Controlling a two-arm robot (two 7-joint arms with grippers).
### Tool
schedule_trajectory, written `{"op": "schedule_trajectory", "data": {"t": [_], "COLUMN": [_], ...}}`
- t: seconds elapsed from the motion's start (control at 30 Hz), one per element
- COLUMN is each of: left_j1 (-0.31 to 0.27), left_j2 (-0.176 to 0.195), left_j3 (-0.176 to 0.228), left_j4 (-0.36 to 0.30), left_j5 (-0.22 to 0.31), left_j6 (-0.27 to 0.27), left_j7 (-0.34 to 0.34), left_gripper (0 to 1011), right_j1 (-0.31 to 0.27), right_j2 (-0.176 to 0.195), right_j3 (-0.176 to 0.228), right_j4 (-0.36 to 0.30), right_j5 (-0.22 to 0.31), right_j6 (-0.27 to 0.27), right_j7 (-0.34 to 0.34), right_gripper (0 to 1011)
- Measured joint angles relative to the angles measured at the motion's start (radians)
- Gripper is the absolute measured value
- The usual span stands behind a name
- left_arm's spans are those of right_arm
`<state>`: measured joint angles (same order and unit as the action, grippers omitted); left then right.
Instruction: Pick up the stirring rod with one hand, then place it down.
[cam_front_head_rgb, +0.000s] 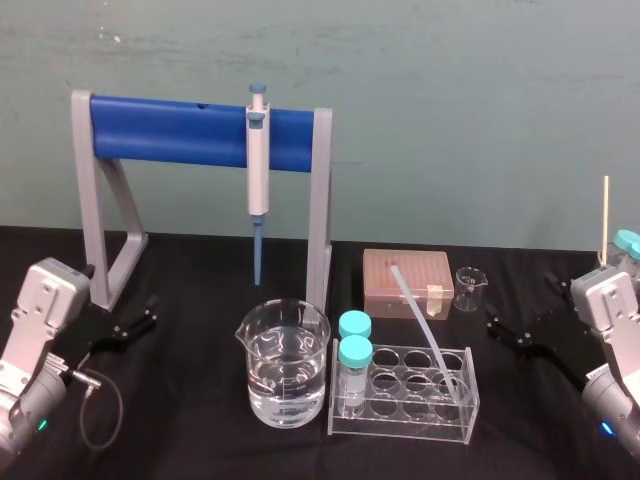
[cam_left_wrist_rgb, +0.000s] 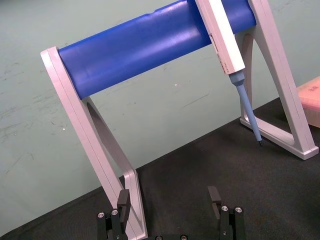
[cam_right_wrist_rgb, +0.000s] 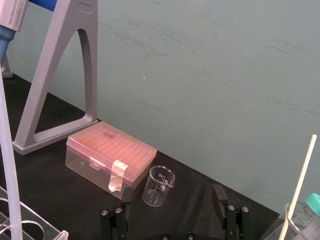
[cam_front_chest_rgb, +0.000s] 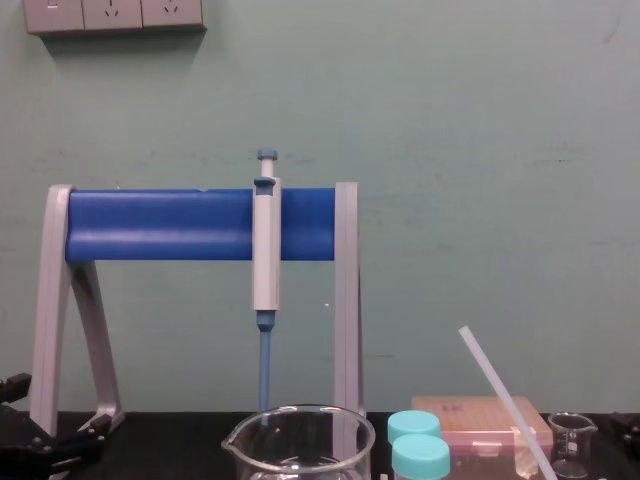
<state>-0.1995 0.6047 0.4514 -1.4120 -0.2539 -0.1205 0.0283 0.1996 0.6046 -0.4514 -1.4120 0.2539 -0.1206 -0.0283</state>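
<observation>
Two grippers flanked the bench. The left gripper (cam_left_wrist_rgb: 169, 195) sat low at the far left with its fingers spread and nothing between them. To its right stood one grey stand (cam_front_head_rgb: 200, 130) with a blue bar, carrying one pipette (cam_front_head_rgb: 258, 165), then one large beaker (cam_front_head_rgb: 283, 365) of clear liquid. Further right, one clear rack (cam_front_head_rgb: 400, 425) held two teal-capped tubes (cam_front_head_rgb: 354, 350). The single stirring rod (cam_front_head_rgb: 422, 322) leaned in that rack, between the grippers, nearer the right one and on its left. One pink tip box (cam_front_head_rgb: 407, 280) and one small beaker (cam_front_head_rgb: 468, 288) stood behind. The right gripper (cam_right_wrist_rgb: 172, 195) rested low at the far right, released and pointing toward the small beaker without touching it. The beaker's printed marks were unreadable.
</observation>
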Motion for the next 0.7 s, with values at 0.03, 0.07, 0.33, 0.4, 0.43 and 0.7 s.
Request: {"op": "schedule_trajectory", "data": {"t": [0.03,0.07,0.33,0.4,0.43,0.7], "left_j1": [0.0,0.0,0.0,0.0,0.0,0.0], "left_j2": [0.0,0.0,0.0,0.0,0.0,0.0], "left_j3": [0.0,0.0,0.0,0.0,0.0,0.0], "left_j4": [0.0,0.0,0.0,0.0,0.0,0.0], "left_j5": [0.0,0.0,0.0,0.0,0.0,0.0], "left_j6": [0.0,0.0,0.0,0.0,0.0,0.0], "left_j7": [0.0,0.0,0.0,0.0,0.0,0.0], "left_gripper": [1000,1000,1000,1000,1000,1001], "right_j1": [0.0,0.0,0.0,0.0,0.0,-0.001], "right_j2": [0.0,0.0,0.0,0.0,0.0,-0.001], "right_j3": [0.0,0.0,0.0,0.0,0.0,0.003], "right_j4": [0.0,0.0,0.0,0.0,0.0,0.0], "right_j5": [0.0,0.0,0.0,0.0,0.0,-0.004], "right_j6": [0.0,0.0,0.0,0.0,0.0,-0.005], "right_j7": [0.0,0.0,0.0,0.0,0.0,0.0], "right_gripper": [1000,1000,1000,1000,1000,1000]}}
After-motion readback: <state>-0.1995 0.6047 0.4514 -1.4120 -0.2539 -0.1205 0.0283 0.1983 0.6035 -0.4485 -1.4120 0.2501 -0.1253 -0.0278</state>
